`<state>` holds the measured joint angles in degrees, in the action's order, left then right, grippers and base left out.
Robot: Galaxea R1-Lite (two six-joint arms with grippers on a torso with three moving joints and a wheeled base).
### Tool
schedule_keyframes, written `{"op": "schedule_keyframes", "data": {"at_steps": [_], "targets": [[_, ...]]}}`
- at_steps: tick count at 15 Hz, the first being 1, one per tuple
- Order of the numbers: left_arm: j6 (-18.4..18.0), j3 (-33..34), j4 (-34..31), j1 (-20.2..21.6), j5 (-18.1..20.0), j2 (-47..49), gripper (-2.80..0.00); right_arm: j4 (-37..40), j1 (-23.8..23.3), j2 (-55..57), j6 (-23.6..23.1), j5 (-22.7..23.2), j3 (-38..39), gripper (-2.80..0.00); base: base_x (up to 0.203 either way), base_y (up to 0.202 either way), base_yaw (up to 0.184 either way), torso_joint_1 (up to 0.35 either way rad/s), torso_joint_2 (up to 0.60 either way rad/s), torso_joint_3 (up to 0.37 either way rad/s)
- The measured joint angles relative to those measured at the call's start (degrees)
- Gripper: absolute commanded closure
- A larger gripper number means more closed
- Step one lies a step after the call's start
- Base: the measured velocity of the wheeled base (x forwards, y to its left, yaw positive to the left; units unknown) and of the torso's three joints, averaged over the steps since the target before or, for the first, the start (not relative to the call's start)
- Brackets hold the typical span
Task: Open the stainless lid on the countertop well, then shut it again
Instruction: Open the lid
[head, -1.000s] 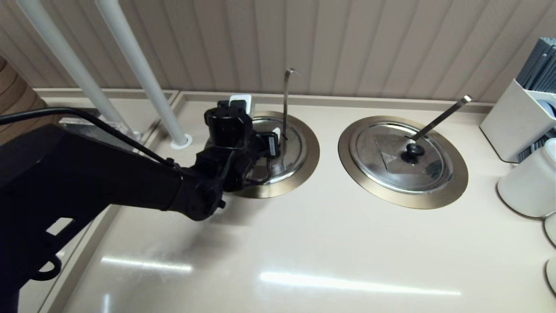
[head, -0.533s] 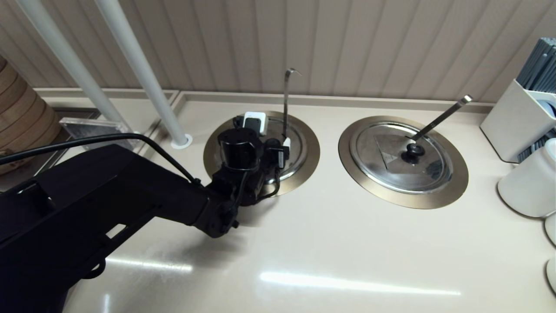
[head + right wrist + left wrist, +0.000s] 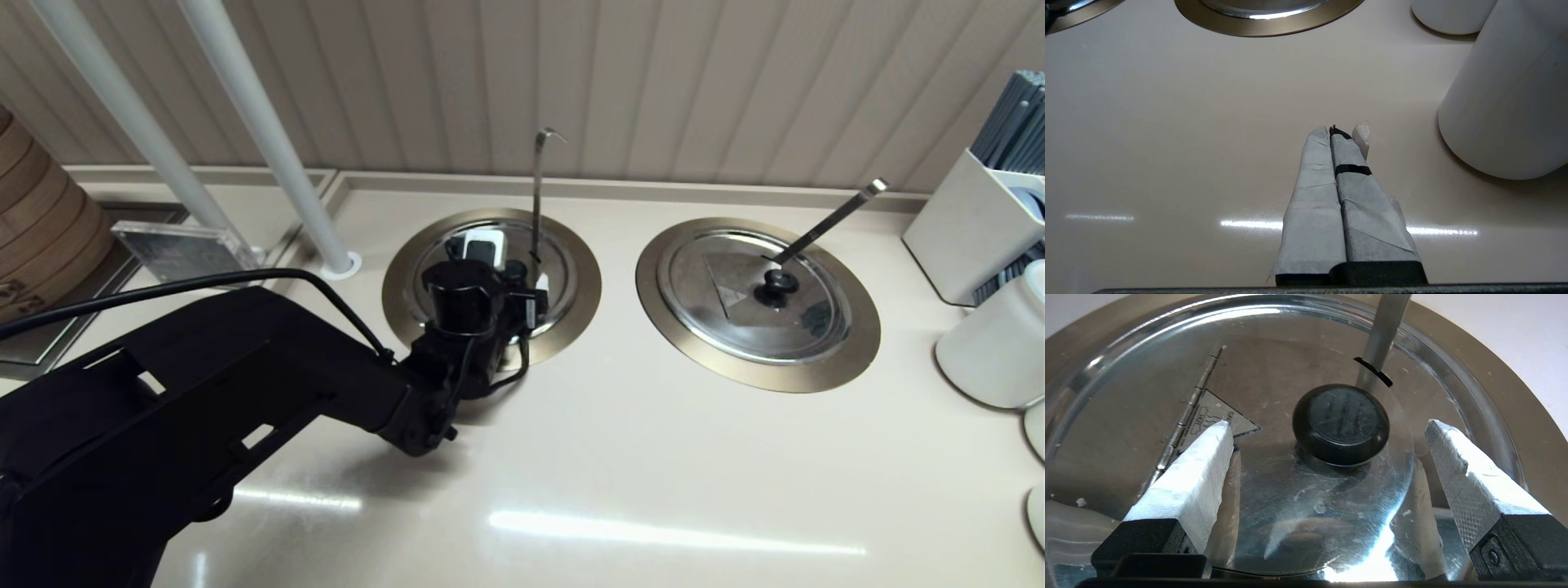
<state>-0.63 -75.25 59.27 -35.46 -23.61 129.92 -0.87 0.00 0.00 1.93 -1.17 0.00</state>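
Note:
The stainless lid [image 3: 559, 273] lies shut in the countertop well [image 3: 406, 296], whose hook-tipped ladle handle [image 3: 536, 188] rises through the lid's notch. My left gripper [image 3: 513, 265] hangs open just over the lid's centre. The left wrist view shows the black knob [image 3: 1341, 424] between the white fingertips [image 3: 1218, 435], with a gap on each side. The triangular mark [image 3: 1229, 422] and a hinge line [image 3: 1190, 406] lie beside one finger. My right gripper [image 3: 1341, 130] is shut on nothing, low over bare counter, out of the head view.
The twin lid [image 3: 808, 306] with its straight ladle handle [image 3: 826, 219] sits to the right. White cups [image 3: 992, 347] and a utensil holder [image 3: 967, 224] stand at the far right; one cup [image 3: 1506, 102] is close to my right gripper. Two white poles [image 3: 261, 139] rise behind the left arm.
My left arm has swung from the well's back-left rim to over the lid's centre, bringing the open fingers either side of the knob. The lid has not moved.

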Motion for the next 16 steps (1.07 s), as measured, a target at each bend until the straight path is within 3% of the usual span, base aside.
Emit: {"op": "schedule_keyframes", "data": {"at_steps": [3,16], "targets": [[-0.33,-0.32,3.84,0.14,0.02,1.57,-2.80,0.01,0.00,0.00,0.00,-0.01,0.00,0.00,0.000,0.000,0.000,0.000,0.00,0.000],[-2.56,-1.21,4.07,2.56,0.07,3.34,-2.80,-0.01,0.00,0.00,0.00,-0.04,0.00,0.00,0.000,0.000,0.000,0.000,0.00,0.000]]}}
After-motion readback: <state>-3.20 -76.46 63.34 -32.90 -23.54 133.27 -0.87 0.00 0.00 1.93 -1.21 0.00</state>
